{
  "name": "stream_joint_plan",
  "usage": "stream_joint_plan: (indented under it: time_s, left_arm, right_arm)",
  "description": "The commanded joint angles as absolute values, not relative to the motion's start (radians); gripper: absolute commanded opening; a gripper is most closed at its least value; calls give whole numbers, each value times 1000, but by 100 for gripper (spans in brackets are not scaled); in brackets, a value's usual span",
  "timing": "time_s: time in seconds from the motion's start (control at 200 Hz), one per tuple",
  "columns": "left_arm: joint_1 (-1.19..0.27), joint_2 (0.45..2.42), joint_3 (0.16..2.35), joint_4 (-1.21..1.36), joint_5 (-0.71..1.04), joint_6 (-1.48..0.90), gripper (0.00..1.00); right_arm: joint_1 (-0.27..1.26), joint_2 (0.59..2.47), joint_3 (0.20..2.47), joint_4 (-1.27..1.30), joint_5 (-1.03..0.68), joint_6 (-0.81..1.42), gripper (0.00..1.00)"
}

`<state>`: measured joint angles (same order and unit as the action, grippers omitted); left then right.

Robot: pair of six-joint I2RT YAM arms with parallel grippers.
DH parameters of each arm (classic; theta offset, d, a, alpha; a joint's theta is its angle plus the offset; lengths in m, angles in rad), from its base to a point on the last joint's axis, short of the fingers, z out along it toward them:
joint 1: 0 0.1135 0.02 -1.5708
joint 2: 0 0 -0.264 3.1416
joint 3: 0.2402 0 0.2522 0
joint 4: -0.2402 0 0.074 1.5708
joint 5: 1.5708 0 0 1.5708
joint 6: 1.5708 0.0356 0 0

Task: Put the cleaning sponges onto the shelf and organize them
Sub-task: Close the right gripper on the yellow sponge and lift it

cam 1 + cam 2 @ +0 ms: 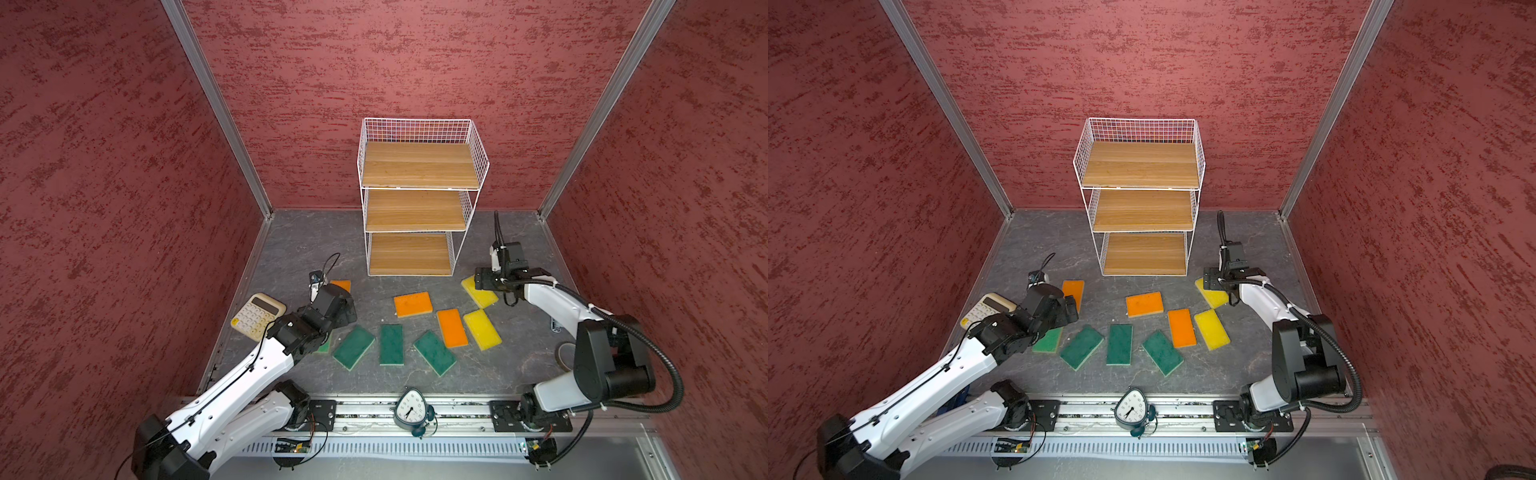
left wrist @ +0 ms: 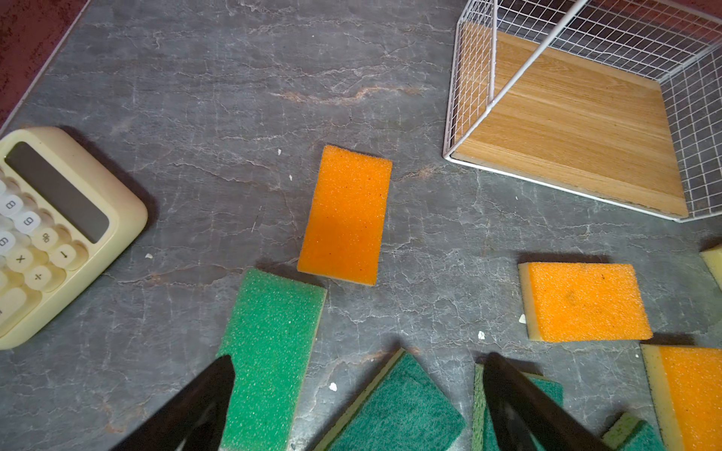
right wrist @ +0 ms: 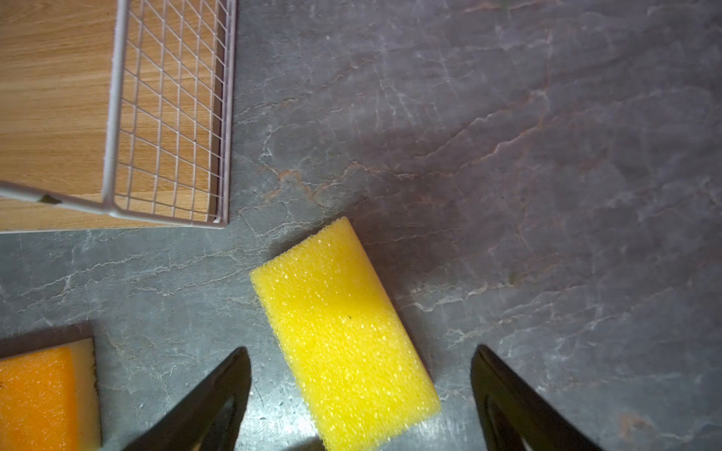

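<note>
**Desk:** Where are the sponges (image 1: pixel 413 304)?

**Me:** I count nine, all flat on the gray surface (image 1: pixel 291 249) in front of the shelf (image 1: pixel 415 210). Four green sponges (image 1: pixel 391 344) make a loose row nearest the arm bases. The leftmost lies partly under my left arm (image 1: pixel 249 365) in both top views. Three orange sponges (image 1: pixel 452 327) and two yellow sponges (image 1: pixel 482 329) sit closer to the shelf.

**Desk:** Your left tool (image 2: pixel 360 359)?

**Me:** Released, with its fingers (image 2: pixel 195 406) spread wide and gripping nothing. In the left wrist view it hangs over the green row. One orange sponge (image 2: pixel 345 214) lies alone between the calculator (image 2: pixel 58 234) and the shelf's bottom board.

**Desk:** And the right tool (image 3: pixel 361 351)?

**Me:** Also released. The far yellow sponge (image 3: pixel 344 332) shows between its two fingers with a gap on each side, so nothing is gripped. That sponge lies near the shelf's right front corner. I cannot tell how high the tool hangs above it.

**Desk:** Anything else?

**Me:** A small clock (image 1: pixel 409 411) stands on the rail (image 1: pixel 365 409) at the front edge.
</note>
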<state>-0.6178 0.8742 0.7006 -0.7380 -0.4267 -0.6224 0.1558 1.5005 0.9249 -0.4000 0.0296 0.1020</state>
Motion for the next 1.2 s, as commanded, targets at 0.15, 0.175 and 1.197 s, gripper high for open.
stream_joint_plan:
  time_s: [0.15,0.175,1.197]
  left_arm:
    - [-624,847,673,-668,-425,-559,99]
    - [-624,847,670,-665,-424,-555,99]
    - [-622,938,667,-655,-413,-503,99]
  right_arm:
    - [188,1553,932,-503,38,-58,89]
    - [191,1549,923,-498,41,-63,89]
    - [212,1673,955,-481,83,-144,95]
